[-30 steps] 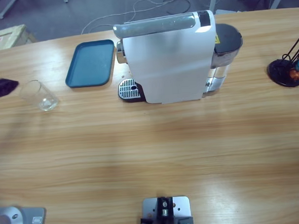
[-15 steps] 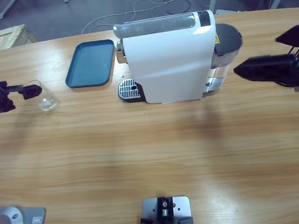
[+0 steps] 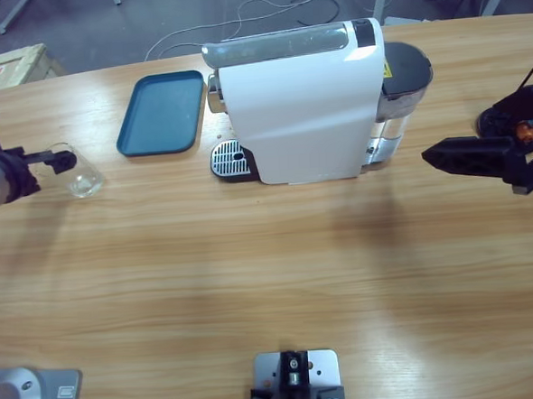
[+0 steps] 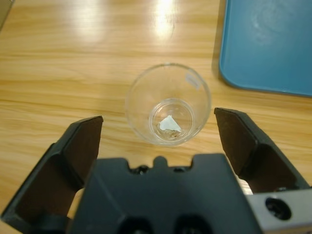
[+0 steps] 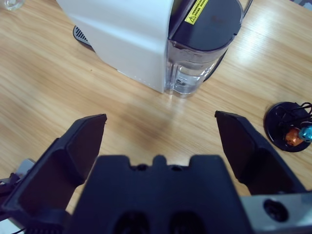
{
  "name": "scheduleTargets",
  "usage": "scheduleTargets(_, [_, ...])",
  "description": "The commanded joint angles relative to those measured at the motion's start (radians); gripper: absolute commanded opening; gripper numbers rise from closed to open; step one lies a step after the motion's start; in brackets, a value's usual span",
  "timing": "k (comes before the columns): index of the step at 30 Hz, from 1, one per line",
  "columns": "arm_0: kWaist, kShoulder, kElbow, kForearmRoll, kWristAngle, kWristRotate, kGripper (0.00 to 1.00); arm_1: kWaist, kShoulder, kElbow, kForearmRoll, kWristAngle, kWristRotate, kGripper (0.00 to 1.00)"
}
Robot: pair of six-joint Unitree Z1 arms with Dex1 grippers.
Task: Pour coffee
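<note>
Looking down from the high view, I see my left gripper (image 3: 60, 160) at the table's left edge, right at the clear glass (image 3: 75, 172), which stands upright on the wooden table (image 3: 271, 272), well apart from the white coffee machine (image 3: 301, 102) and its drip grate (image 3: 230, 158); the blue tray (image 3: 162, 113) lies between them, nearer the machine. My right gripper (image 3: 440, 155) hovers near the machine's water tank (image 3: 402, 74), just in front of the capsule stand (image 3: 515, 125). From my left wrist, my jaws stand wide apart with the glass (image 4: 168, 103) just ahead of them, not yet between them and not touched; I see no amber pool in it, only a pale glint at the bottom. The tray's corner (image 4: 265, 44) shows at the upper right. From my right wrist, my jaws are likewise spread and empty above bare wood, facing the machine (image 5: 117, 29) and its tank (image 5: 204, 34), with the capsule stand (image 5: 290, 126) off to the side. I judge the task barely begun: no coffee is visible anywhere, the glass is ungrasped and away from the grate, so gripping, placing, brewing and pouring all remain.
</note>
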Motion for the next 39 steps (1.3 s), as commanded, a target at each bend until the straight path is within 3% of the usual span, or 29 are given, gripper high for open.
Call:
scheduleTargets(1, [0.044,0.154,0.06,-0.175,-0.063,0.011,0.991,0.012,-0.013,0.01,-0.005,-0.014,0.011,1.0])
scheduleTargets(3, [0.051,0.183,0.067,-0.204,-0.067,0.013,0.959,0.012,-0.017,0.007,0.004,-0.014,0.011,1.0])
scheduleTargets(5, [0.063,0.205,0.066,-0.217,-0.069,0.021,0.823,0.012,-0.025,0.006,0.015,-0.013,0.011,1.0])
scheduleTargets(8, [0.092,0.235,0.065,-0.248,-0.085,0.02,0.786,0.012,-0.041,0.006,0.034,-0.013,0.011,1.0])
scheduleTargets(10, [0.102,0.242,0.068,-0.257,-0.086,0.023,0.612,0.012,-0.048,0.006,0.044,-0.013,0.013,1.0])
scheduleTargets(14, [0.11,0.245,0.07,-0.286,-0.109,0.059,0.376,0.012,-0.056,0.006,0.051,-0.011,0.015,1.0])
scheduleTargets(15, [0.108,0.246,0.073,-0.29,-0.114,0.066,0.182,0.012,-0.057,0.006,0.052,-0.011,0.016,1.0])
scheduleTargets(16, [0.107,0.244,0.08,-0.296,-0.113,0.066,0.065,0.012,-0.057,0.006,0.053,-0.011,0.017,1.0])
scheduleTargets(17, [0.106,0.24,0.085,-0.298,-0.113,0.066,0.015,0.012,-0.057,0.006,0.055,-0.011,0.017,1.0])
scheduleTargets(23, [0.043,0.077,0.118,-0.298,-0.169,0.138,0.0,0.012,-0.056,-0.032,0.106,-0.031,0.017,1.0])
scheduleTargets(25, [0.017,-0.005,0.102,-0.28,-0.279,0.235,0.0,0.012,-0.059,-0.092,0.182,-0.058,0.007,1.0])
scheduleTargets(30, [-0.019,-0.14,-0.02,-0.007,-0.599,0.547,0.0,0.012,-0.137,-0.187,0.312,-0.091,-0.018,1.0])
scheduleTargets(34, [-0.022,-0.091,-0.076,-0.008,-0.773,0.73,0.0,0.012,-0.186,-0.166,0.347,-0.092,-0.025,1.0])
scheduleTargets(39, [-0.027,0.156,-0.195,-0.102,-0.898,0.885,0.0,0.012,-0.231,-0.194,0.473,-0.088,-0.024,1.0])
